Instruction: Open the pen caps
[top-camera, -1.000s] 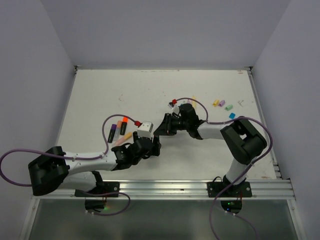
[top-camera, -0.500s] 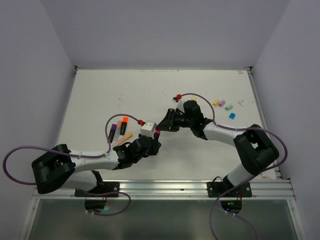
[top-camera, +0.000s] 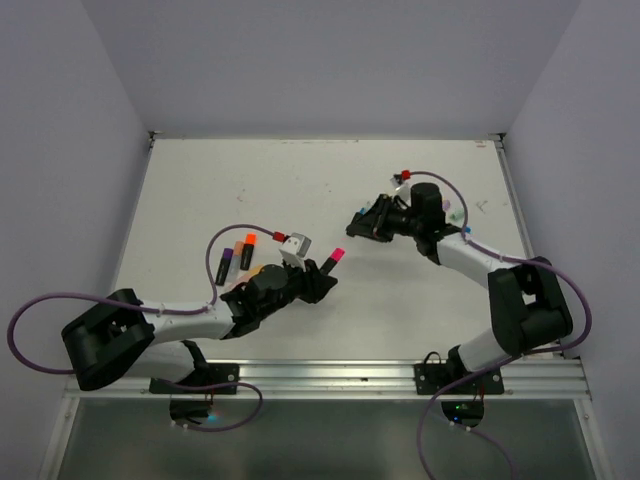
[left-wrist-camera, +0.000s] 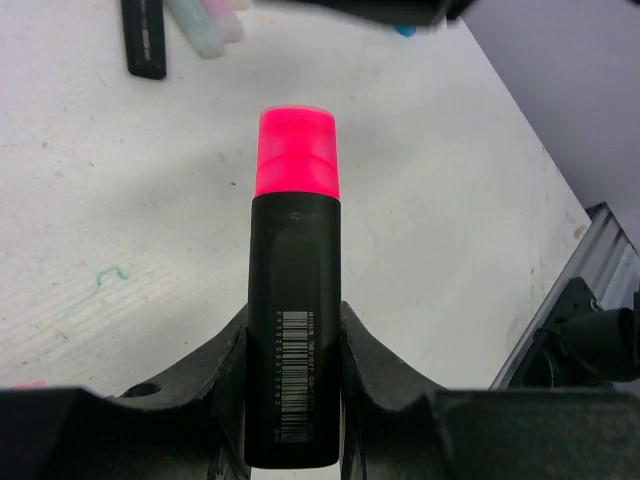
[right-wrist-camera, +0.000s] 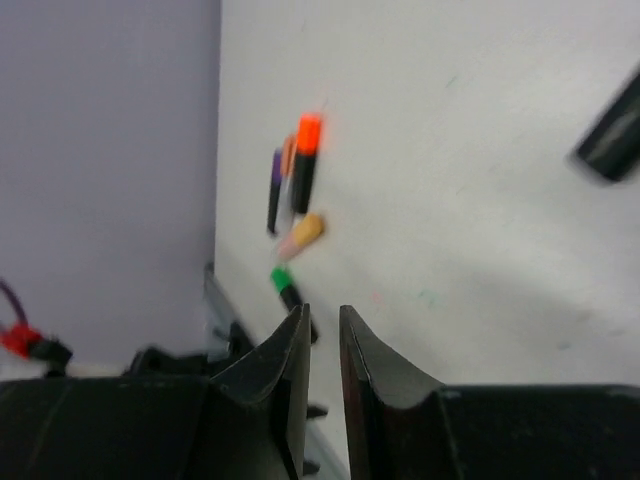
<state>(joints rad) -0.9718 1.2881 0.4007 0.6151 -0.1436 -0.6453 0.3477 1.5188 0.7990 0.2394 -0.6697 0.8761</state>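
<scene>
A black-barrelled pen (left-wrist-camera: 293, 330) with a pink cap (left-wrist-camera: 297, 152) on its end stands clamped between the fingers of my left gripper (left-wrist-camera: 293, 335). From above, the pink cap (top-camera: 337, 254) points to the upper right, beyond the left gripper (top-camera: 322, 268). My right gripper (top-camera: 358, 222) hangs a short way up and right of that cap, apart from it. Its jaws (right-wrist-camera: 322, 320) stand almost together with nothing between them. More pens lie at the left: an orange-ended one (top-camera: 247, 246), a purple-ended one (top-camera: 226, 262) and a pastel one (top-camera: 252, 272).
Loose caps lie behind the right arm, a green one (top-camera: 457, 213) and a cyan one (top-camera: 466, 229). The right wrist view also shows a green-ended black pen (right-wrist-camera: 287, 285) near the table's metal edge. Pastel pens (left-wrist-camera: 200, 30) lie far ahead of the left gripper.
The left gripper has shut on the black pen and swung its pink end to the right. The right gripper, which was at that pink end, has pulled away up and right.
</scene>
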